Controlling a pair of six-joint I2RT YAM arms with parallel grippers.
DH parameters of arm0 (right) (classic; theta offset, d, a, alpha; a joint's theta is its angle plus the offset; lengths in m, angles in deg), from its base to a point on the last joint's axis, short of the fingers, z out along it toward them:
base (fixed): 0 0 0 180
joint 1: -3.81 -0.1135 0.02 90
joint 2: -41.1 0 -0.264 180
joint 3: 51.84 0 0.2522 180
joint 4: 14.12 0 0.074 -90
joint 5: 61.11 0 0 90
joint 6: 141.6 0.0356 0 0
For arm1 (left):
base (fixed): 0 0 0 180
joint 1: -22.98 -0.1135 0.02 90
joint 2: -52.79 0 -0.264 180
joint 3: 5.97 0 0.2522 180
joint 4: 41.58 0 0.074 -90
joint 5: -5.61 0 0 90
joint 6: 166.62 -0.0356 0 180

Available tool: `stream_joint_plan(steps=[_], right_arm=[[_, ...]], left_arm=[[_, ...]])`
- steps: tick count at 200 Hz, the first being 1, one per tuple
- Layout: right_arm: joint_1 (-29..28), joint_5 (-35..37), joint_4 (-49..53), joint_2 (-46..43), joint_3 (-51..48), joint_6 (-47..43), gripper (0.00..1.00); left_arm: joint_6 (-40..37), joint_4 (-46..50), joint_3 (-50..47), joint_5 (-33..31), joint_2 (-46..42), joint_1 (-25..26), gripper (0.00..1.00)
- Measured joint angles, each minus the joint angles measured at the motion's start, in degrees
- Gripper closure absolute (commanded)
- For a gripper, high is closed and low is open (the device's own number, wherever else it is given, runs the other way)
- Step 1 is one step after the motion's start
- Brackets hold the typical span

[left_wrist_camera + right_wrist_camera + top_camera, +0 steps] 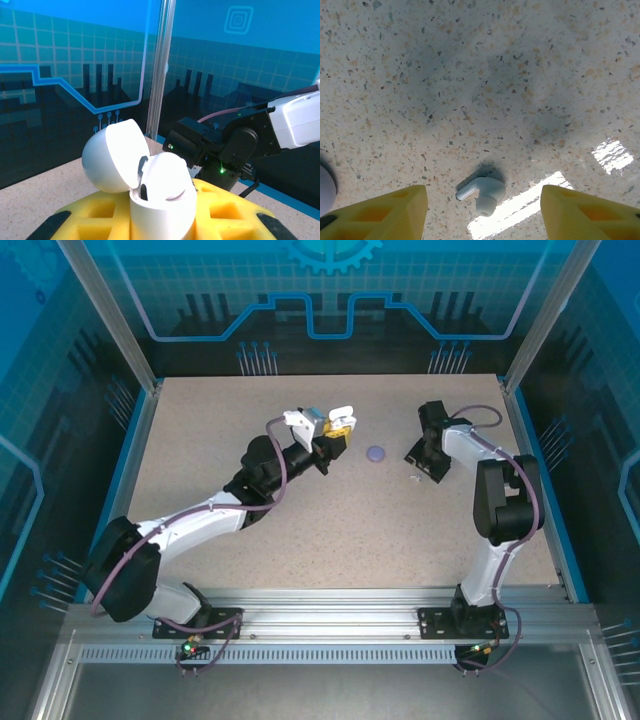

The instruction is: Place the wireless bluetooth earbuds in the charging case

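**Right gripper** [483,216]: jaws apart, pointing straight down at the table. Its yellow fingers [385,214] stood either side of the target and touched nothing

**White earbud** [481,192]: lay on its side on the speckled tabletop [470,75], between those fingers and apart from both. In the right wrist view its stem pointed left

**Left gripper** [337,430]: clamped on the white charging case [164,200] and holding it above the table, with the lid [112,157] swung back. I could not tell whether either socket was already filled

**Small purple rounded object** [376,453]: sat on the table between the two arms, near the earbud but not touching it. I could not tell what it was

**Step in hand, as I judged it:** picking up the white earbud to seat it in the open case

**Handling notes:**
- I would lower the right gripper until the fingers bracket the bud's rounded body, not the thin stem
- I would close slowly, because a piece this small and smooth could squirt sideways or roll
- I would centre the bud in the wrist view all the way down
- I would hold the left arm steady so the open case offers its sockets upward
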State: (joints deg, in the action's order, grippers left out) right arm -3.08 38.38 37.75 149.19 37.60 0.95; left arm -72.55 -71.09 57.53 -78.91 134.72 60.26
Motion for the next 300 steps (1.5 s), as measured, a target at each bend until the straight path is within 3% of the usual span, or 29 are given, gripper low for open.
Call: stream_joint_plan(steps=[136,200,261,300], right_arm=[[0.00,-0.98,-2.56,0.22,-5.55,1.75,0.56],[0.26,-1.40,-3.06,0.11,-5.62,1.42,0.70],[0.13,-2.45,-3.48,-0.33,-5.62,-2.73,0.85],[-1.44,-2.69,-3.58,-2.10,-5.62,-7.93,0.86]], left_arm=[[1.62,-1.68,0.42,0.42,1.70,-0.07,1.00],[1.84,-1.68,0.42,0.42,1.70,-0.07,1.00],[1.84,-1.75,0.42,0.42,1.70,-0.07,1.00],[1.88,-2.08,0.42,0.42,1.70,-0.07,1.00]])
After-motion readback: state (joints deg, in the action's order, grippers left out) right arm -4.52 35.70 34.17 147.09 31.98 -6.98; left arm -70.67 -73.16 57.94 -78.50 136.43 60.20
